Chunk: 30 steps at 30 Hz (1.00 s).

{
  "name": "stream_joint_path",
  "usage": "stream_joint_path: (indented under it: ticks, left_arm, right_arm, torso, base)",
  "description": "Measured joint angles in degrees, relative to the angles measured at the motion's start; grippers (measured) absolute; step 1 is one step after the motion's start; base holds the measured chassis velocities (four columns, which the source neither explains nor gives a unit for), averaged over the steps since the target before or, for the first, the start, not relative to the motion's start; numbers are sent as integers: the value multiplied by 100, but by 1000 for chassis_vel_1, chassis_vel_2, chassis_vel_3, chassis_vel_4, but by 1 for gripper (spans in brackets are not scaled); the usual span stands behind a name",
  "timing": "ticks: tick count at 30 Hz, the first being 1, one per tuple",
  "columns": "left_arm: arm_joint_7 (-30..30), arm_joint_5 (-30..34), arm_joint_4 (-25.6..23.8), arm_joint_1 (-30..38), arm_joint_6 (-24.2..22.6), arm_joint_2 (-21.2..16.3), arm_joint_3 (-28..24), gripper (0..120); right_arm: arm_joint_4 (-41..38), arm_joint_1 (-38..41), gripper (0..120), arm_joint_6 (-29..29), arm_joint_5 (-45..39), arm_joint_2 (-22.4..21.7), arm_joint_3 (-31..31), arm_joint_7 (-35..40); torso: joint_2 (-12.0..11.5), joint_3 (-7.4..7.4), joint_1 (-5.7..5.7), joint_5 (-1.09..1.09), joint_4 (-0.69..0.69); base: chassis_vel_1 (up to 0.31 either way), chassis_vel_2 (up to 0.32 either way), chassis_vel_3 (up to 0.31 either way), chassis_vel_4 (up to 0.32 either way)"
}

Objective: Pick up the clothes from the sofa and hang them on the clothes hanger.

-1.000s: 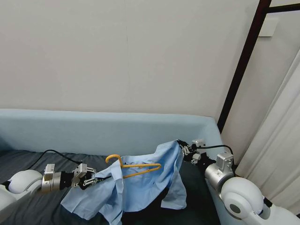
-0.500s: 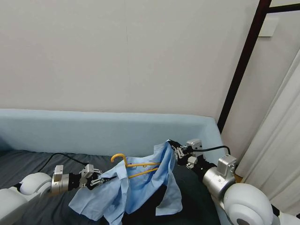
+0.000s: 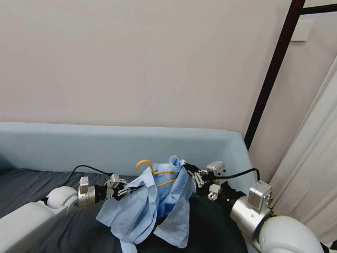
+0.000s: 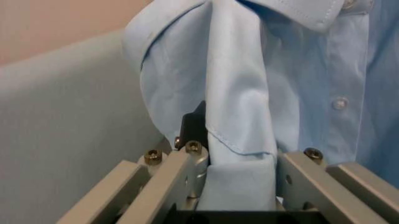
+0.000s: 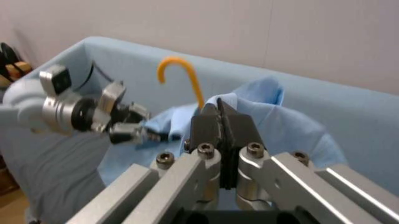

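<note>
**Over the sofa seat, both grippers close in and the shirt bunches up**

Above the dark seat [image 3: 37, 184] of the pale blue sofa [image 3: 105, 147], the light blue shirt [image 3: 150, 208] hangs off the cushion in narrow, crowded folds. A second ago it was spread wide between the arms. The left gripper [image 3: 120, 190] has moved up and toward the middle. The left wrist view shows a fold of the shirt's front, beside the collar and buttons, pinched between its fingers. The right gripper [image 3: 192, 176] has come in from the sofa's end toward the other arm. Its fingers are pressed together on the shirt's upper edge, just beside the hanger. The two grippers now sit near each other where before they were well apart. The orange hanger [image 3: 145, 165] is threaded through the shirt. Its hook stands higher against the backrest than it did and has shifted toward the right gripper. A dark post [image 3: 271, 74] stands well apart on the right.
</note>
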<state>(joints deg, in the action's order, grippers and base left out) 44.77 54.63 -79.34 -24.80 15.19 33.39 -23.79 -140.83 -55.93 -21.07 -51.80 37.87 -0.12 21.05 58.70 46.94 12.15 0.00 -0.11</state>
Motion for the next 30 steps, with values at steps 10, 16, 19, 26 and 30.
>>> stream_joint_path:
  ticks: [10,16,19,26,30]
  left_arm:
    - [-107,366,-342,669,-26,-370,49,6]
    - [-141,547,-586,1044,-29,-500,-7,6]
    - [-152,586,-641,1251,-27,-509,-99,6]
    - [-150,647,-967,1789,17,-657,-446,6]
    - [-86,655,-1099,1971,70,-720,-607,6]
  right_arm:
    - [-110,-871,0,264,939,232,161,-477]
    - [51,-1029,0,558,1466,332,42,-801]
    - [192,-1051,0,701,1784,444,-34,-971]
    - [338,-1125,0,731,2046,577,-128,-1172]
    - [378,-1177,0,733,2172,618,-197,-1229]
  torso:
    - [0,0,0,1,2]
    - [0,0,0,-1,2]
    - [0,0,0,0,1]
    - [0,0,0,0,2]
    - [0,0,0,0,1]
  base:
    - [0,0,0,0]
    - [0,0,0,0]
    - [0,0,0,0]
    - [0,0,0,0]
    - [0,0,0,0]
